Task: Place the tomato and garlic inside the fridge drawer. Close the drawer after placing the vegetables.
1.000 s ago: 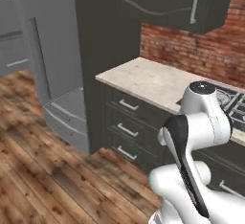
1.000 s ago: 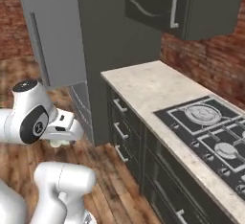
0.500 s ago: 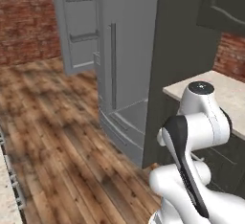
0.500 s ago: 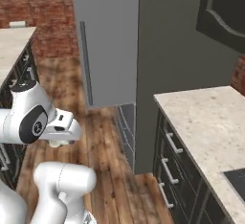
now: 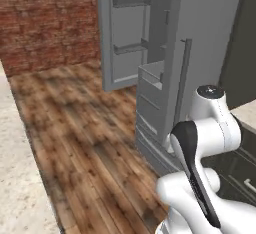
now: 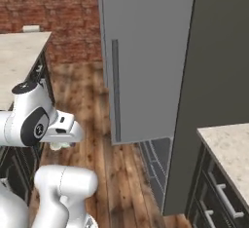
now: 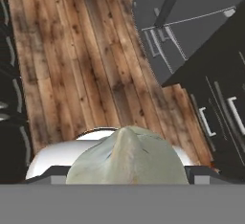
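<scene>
The fingers are clenched on the garlic (image 7: pixel 127 157), carried above the wooden floor short of the fridge (image 5: pixel 200 53), so the carrying step is underway; next, reaching the fridge drawer (image 5: pixel 151 75).

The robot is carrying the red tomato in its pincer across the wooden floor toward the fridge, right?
Not quite. The thing in the pincer is the garlic, a whitish-grey bulb, not a red tomato; the hand view shows it. The rest holds: it is over the wooden floor, with the fridge ahead.
</scene>
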{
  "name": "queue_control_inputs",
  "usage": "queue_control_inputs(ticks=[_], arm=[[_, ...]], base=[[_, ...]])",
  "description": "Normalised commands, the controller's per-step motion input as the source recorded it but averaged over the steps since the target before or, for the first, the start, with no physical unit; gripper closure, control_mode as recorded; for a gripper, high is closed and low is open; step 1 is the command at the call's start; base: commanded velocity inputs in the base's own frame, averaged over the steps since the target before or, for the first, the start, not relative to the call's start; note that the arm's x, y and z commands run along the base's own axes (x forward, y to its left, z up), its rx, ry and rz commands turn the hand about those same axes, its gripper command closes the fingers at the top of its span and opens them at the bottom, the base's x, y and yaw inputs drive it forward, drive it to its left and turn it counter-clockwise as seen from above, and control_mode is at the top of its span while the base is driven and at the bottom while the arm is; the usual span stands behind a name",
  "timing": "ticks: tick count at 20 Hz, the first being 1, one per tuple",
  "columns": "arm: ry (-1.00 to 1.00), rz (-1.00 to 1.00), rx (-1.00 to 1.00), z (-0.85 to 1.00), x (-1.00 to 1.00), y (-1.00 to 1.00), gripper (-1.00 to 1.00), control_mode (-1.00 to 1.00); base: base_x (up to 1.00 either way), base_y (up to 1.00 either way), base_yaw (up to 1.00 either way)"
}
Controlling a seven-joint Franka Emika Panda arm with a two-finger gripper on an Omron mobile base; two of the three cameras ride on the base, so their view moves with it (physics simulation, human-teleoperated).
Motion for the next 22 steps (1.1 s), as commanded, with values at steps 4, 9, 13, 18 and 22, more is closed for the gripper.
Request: queue_control_inputs(ticks=[4, 9, 13, 18, 22], arm=[[0.0, 0.0, 0.0, 0.0, 0.0, 0.0, 1.0, 1.0], [0.0, 0.0, 0.0, 0.0, 0.0, 0.0, 1.0, 1.0], [0.0, 0.0, 0.0, 0.0, 0.0, 0.0, 1.0, 1.0], [0.0, 0.0, 0.0, 0.0, 0.0, 0.0, 1.0, 1.0], [0.0, 0.0, 0.0, 0.0, 0.0, 0.0, 1.0, 1.0]], base=[[1.0, 0.89, -0.03], [0.99, 0.5, -0.06], [1.0, 0.0, -0.19], [0.74, 0.05, -0.52], [0.32, -0.05, -0.6]])
